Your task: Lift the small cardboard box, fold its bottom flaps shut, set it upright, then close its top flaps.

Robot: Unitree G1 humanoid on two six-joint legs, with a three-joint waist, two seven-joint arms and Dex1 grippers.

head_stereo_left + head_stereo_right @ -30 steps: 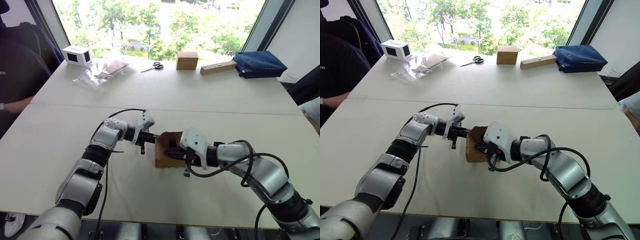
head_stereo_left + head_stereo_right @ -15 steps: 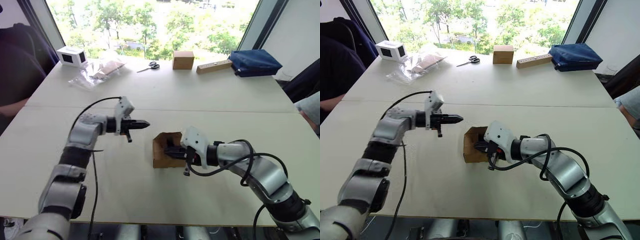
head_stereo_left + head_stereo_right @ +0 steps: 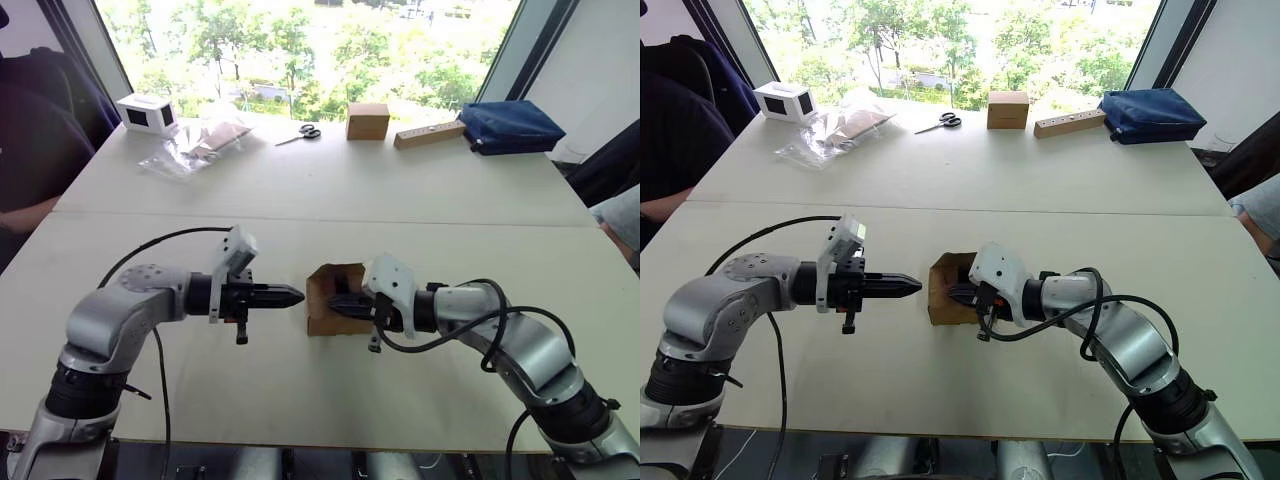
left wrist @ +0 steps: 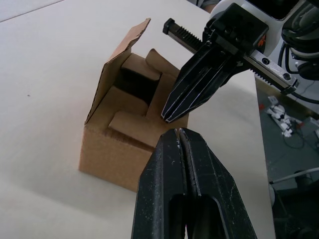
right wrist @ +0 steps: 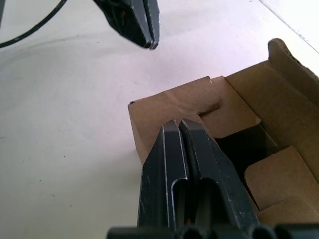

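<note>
- Your small cardboard box (image 3: pixel 331 299) sits mid-table, upright, top flaps (image 4: pixel 130 89) partly folded in.
- Right gripper (image 3: pixel 336 303), clenched empty, presses over the opening, probably pinning a flap.
- Left gripper (image 3: pixel 297 295), clenched empty, points at the box's side, just clear, ready to push.

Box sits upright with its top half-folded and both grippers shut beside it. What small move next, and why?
Probably nudge the left gripper toward the small cardboard box to push down the standing flap: the inner flaps already lie folded in, and the right gripper rests over the opening.
</note>
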